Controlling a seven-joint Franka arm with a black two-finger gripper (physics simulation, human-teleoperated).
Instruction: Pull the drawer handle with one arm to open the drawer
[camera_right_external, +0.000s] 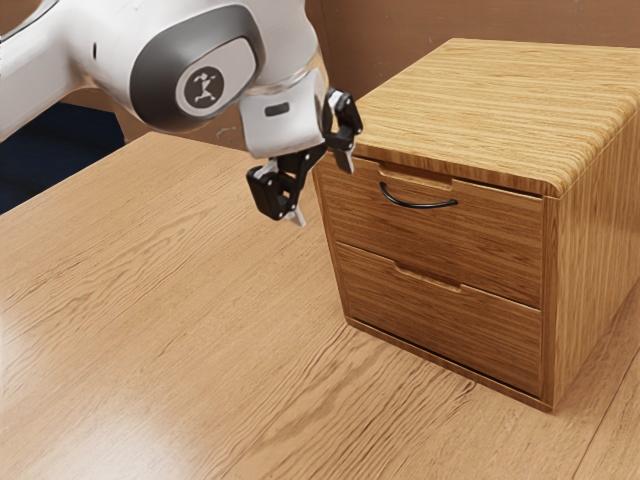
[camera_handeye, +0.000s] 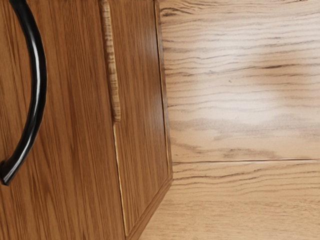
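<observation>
Approach is the step in hand: the hand hangs off the cabinet's front corner, toward the exterior view's left of the handle, fingers spread wide, holding nothing; the next move, I judge, calls for sliding across until the fingers straddle the handle, then closing and pulling straight out; the drawer, upper of two, sits flush and shut; its handle is a thin, glossy black bow; the cabinet stands on the desk.
</observation>
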